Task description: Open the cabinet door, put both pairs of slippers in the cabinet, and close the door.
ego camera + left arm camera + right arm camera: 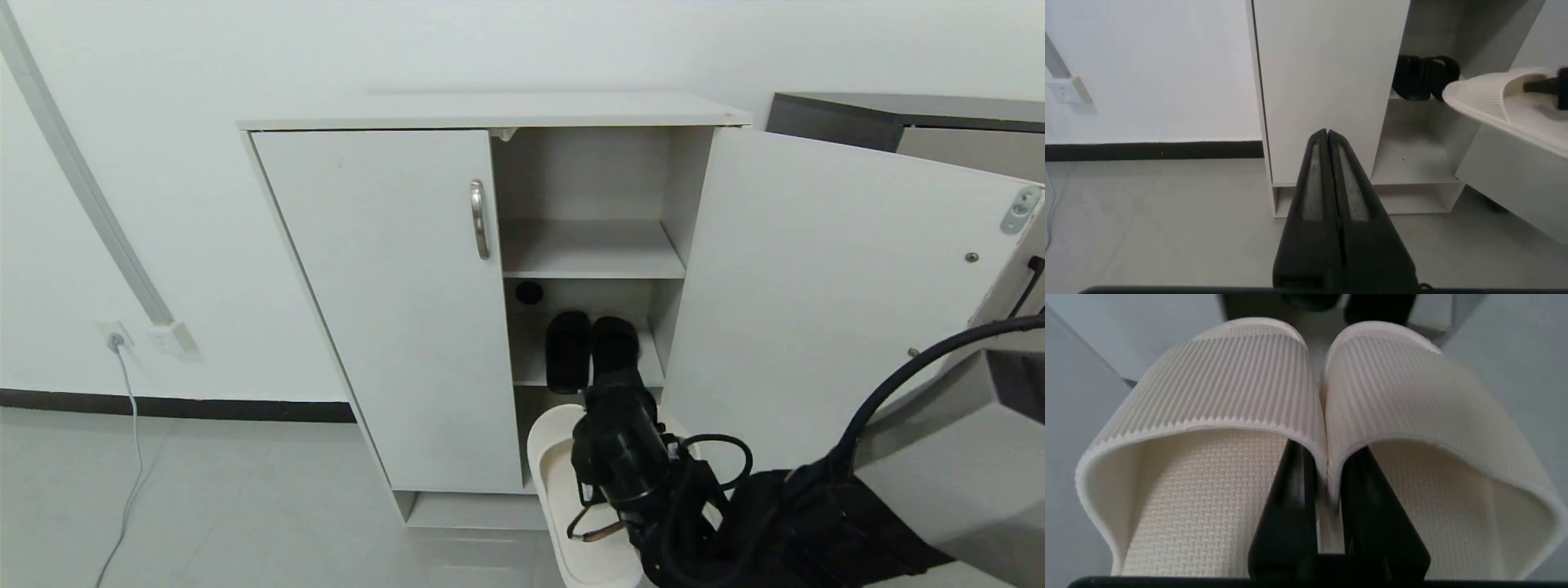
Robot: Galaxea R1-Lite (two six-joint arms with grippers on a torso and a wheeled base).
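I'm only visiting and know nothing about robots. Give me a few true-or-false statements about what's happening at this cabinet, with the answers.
1. The right door of the cabinet stands open. True.
2. The black slippers lie on the floor. False: they sit side by side on a shelf inside the cabinet.
3. The right end effector pinches the cream slippers together by their inner sides. True.
4. The left end effector carries a slipper. False: it is shut on nothing, facing the cabinet.
5. The left door is swung open too. False: it is closed, flush with the cabinet front.
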